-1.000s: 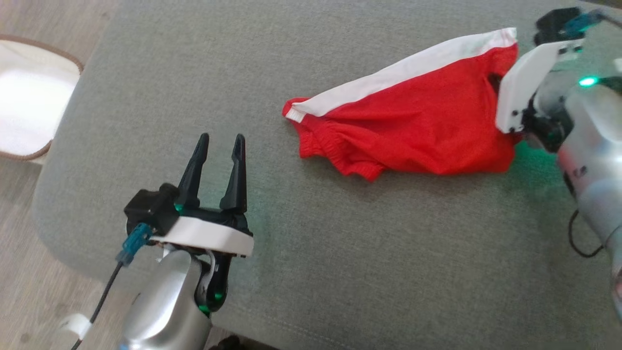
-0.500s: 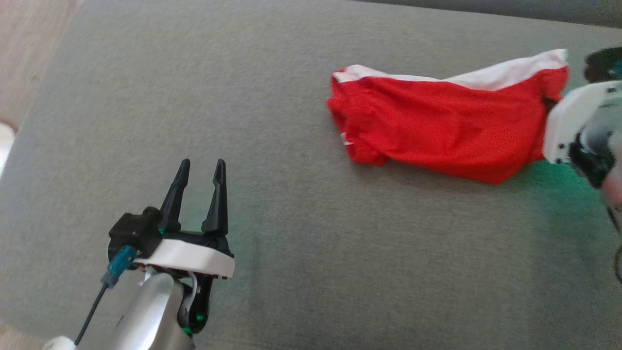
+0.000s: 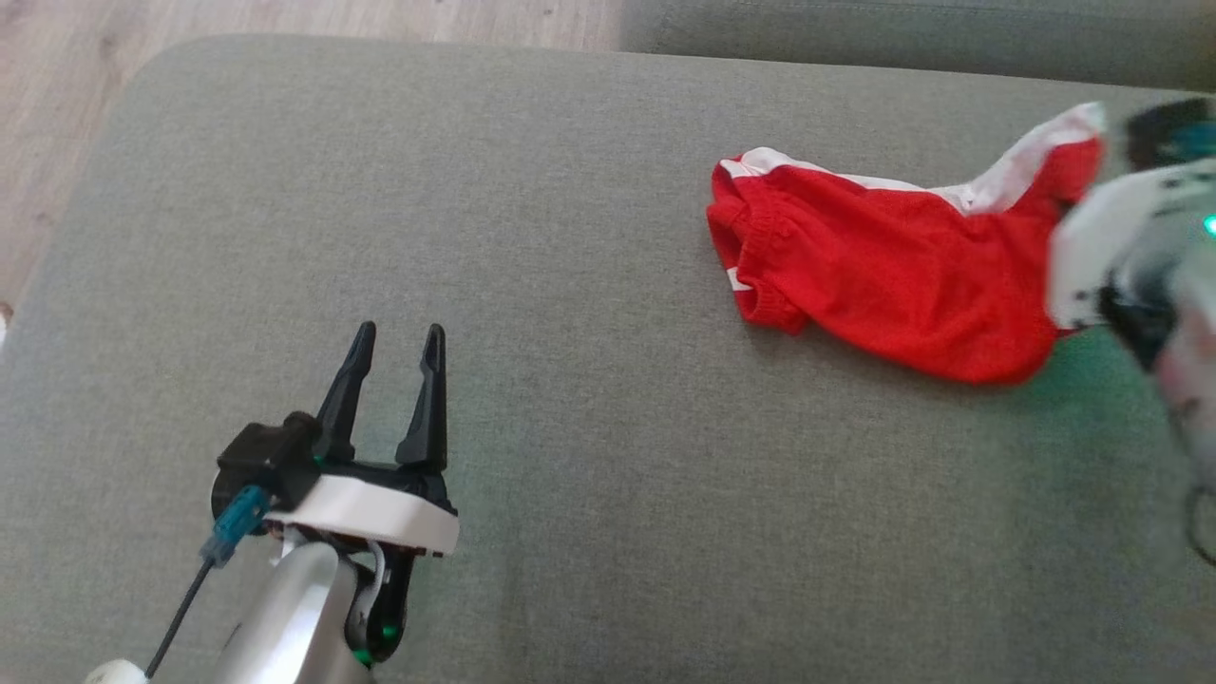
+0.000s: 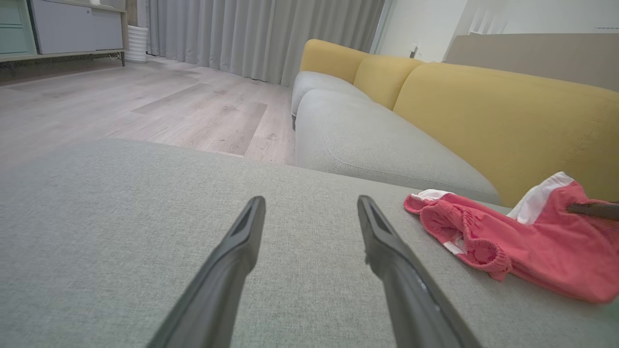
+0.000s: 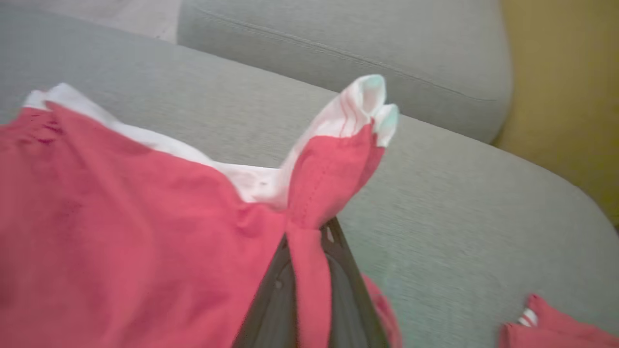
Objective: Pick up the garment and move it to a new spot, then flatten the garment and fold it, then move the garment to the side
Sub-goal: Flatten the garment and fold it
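The garment (image 3: pixel 893 266) is a pair of red shorts with a white side stripe, lying bunched on the grey cushion (image 3: pixel 589 494) at the right. My right gripper (image 5: pixel 309 232) is shut on the garment's (image 5: pixel 145 222) red-and-white corner, with cloth pinched between its dark fingers (image 5: pixel 271 299). In the head view the right wrist (image 3: pixel 1121 256) is blurred at the garment's right end. My left gripper (image 3: pixel 394 332) stands open over bare cushion at the lower left, well apart from the garment (image 4: pixel 522 241), with nothing between its fingers (image 4: pixel 232 256).
A second grey seat cushion (image 4: pixel 367 140) and yellow backrests (image 4: pixel 493 116) lie beyond the garment. Wood floor (image 3: pixel 285 28) borders the cushion's far left edge. Curtains (image 4: pixel 251 34) hang at the far wall.
The head camera has shifted. My right gripper closed on the garment's corner and pulled it rightward, so the cloth bunched shorter. The left gripper stays open in place.
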Available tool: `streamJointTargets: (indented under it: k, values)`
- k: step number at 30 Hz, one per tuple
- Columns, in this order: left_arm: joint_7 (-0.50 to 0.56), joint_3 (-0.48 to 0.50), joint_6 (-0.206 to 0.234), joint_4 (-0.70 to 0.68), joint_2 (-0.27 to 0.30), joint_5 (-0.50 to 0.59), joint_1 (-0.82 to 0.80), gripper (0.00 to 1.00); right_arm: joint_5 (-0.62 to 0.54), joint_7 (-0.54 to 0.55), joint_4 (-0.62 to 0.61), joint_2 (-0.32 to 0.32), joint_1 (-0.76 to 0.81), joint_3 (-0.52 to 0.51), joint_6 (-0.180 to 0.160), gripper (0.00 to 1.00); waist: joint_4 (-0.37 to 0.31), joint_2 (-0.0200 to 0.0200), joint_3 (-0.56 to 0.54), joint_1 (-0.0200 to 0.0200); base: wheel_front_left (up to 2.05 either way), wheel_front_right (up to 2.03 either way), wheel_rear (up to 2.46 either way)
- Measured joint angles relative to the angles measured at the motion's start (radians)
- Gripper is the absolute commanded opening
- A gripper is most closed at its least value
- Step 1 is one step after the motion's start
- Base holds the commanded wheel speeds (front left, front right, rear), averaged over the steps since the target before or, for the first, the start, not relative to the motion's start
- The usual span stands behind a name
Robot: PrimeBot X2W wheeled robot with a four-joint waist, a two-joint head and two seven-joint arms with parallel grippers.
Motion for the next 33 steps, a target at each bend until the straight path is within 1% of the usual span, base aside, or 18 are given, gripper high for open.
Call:
streamJointTargets:
  k: [4,9,14,17,18,19,24,29,31,33]
  values:
    - [0.010,-0.012,0.000,-0.001,0.011,0.000,0.002,1.00,-0.003,0.075,-0.067,0.081,-0.009,0.030,0.000,0.00,0.014,0.0000,-0.005,0.0000,0.00,0.00,0.00]
    - [0.019,-0.018,0.000,-0.005,0.013,0.000,0.003,1.00,0.004,0.131,-0.153,0.164,-0.011,0.052,0.000,0.00,0.042,0.0000,-0.011,0.0000,0.00,0.00,0.00]
    - [0.019,-0.031,0.000,-0.007,0.011,0.000,0.004,1.00,-0.003,0.162,-0.158,0.222,0.000,0.051,0.000,0.00,0.077,0.0000,-0.013,0.0000,0.00,0.00,0.00]
    - [0.020,-0.045,0.000,-0.007,0.008,0.000,0.003,1.00,-0.005,0.158,-0.147,0.260,0.019,0.041,0.000,0.00,0.097,0.0000,-0.009,0.0000,0.00,0.00,0.00]
    - [0.020,-0.046,0.000,-0.007,0.007,0.000,0.003,1.00,-0.011,0.158,-0.140,0.269,0.021,0.035,0.000,0.42,0.103,0.0000,-0.006,0.0000,0.00,0.00,0.00]
    - [0.020,-0.047,0.000,-0.007,0.007,0.000,0.003,1.00,-0.015,0.156,-0.131,0.276,0.024,0.027,0.000,1.00,0.109,0.0000,-0.004,0.0000,0.00,0.00,0.00]
    - [0.020,-0.048,0.000,-0.005,0.006,0.000,0.003,1.00,-0.014,0.098,-0.122,0.282,0.029,-0.015,0.000,1.00,0.117,0.0000,0.001,0.0001,0.00,0.00,0.00]
    - [0.016,-0.042,0.009,-0.006,0.009,-0.007,0.005,1.00,0.034,0.002,-0.203,0.274,0.029,-0.085,0.000,1.00,0.093,0.0000,-0.014,0.0001,0.00,0.00,0.00]
    - [0.013,-0.038,0.010,-0.008,0.012,-0.010,0.016,1.00,0.039,-0.039,-0.242,0.246,0.030,-0.109,0.000,1.00,0.080,0.0000,-0.024,0.0001,0.00,0.00,0.00]
    - [0.008,-0.030,0.018,-0.014,0.018,-0.010,0.036,1.00,0.031,-0.077,-0.270,0.195,0.036,-0.133,0.000,1.00,0.065,0.0000,-0.035,0.0000,0.00,0.00,0.00]
